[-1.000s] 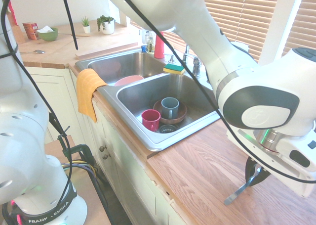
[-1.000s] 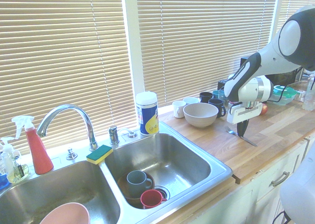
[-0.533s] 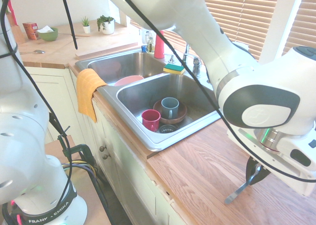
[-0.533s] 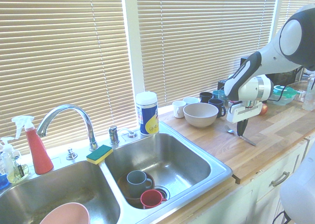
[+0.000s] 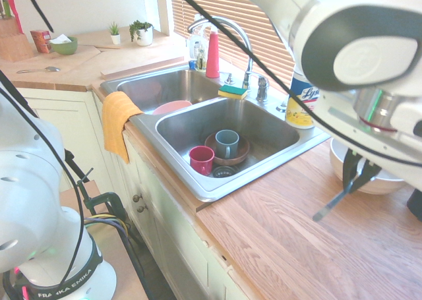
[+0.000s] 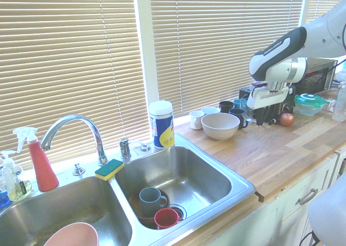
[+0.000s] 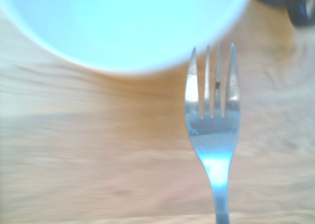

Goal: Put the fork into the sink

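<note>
Silver and slim, the fork (image 5: pixel 337 200) is up off the wooden countertop (image 5: pixel 277 234) at the right of the first exterior view, hanging at a slant with its free end pointing down toward the lower left, nothing under it but bare wood. The gripper (image 5: pixel 359 175) has its dark fingers clamped shut on the fork's upper end, pointing straight down. From the wrist view the four tines (image 7: pixel 212 86) show sharp against blurred wood grain, with the pale rim of a bowl (image 7: pixel 123 27) filling the top of that frame. That beige bowl (image 5: pixel 369 181) sits on the counter just behind the gripper. In the second exterior view the gripper (image 6: pixel 266 115) hangs at the right, above the counter and beside a cluster of mugs (image 6: pixel 227 108); the fork itself is too thin to pick out there. The sink (image 5: pixel 211 188) lies well apart, toward the middle left of the first exterior view, its near basin holding a red cup (image 5: pixel 201 159) and a grey mug (image 5: pixel 227 142) in a brown bowl (image 5: pixel 239 156). An orange cloth (image 5: pixel 117 120) drapes over the sink's front edge, and a yellow-green sponge (image 5: pixel 232 91) sits by the curved faucet (image 5: pixel 224 33).
</note>
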Tool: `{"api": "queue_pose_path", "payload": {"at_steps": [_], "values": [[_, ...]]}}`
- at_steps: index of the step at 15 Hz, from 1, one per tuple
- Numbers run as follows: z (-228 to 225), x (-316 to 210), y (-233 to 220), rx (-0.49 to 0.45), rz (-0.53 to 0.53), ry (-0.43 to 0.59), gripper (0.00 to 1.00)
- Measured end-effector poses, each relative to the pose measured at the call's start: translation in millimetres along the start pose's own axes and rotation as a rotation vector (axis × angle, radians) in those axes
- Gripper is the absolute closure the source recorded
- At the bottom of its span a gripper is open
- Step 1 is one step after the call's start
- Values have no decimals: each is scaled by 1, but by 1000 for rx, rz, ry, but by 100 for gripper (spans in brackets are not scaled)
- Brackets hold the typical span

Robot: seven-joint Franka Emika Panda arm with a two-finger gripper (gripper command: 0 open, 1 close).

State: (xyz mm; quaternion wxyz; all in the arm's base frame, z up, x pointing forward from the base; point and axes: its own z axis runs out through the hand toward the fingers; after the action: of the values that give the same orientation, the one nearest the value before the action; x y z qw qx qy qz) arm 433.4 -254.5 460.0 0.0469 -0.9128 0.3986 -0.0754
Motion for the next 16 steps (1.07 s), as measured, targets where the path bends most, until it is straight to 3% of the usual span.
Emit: {"api": "queue_pose_path", "payload": {"at_steps": [3, 8, 12, 16], "values": [[-12, -42, -77, -23, -18, -17, 100], [18, -151, -216, -57, -40, -23, 100], [71, -195, -270, -73, -21, 6, 100], [148, -225, -295, -93, 6, -15, 100]]}}
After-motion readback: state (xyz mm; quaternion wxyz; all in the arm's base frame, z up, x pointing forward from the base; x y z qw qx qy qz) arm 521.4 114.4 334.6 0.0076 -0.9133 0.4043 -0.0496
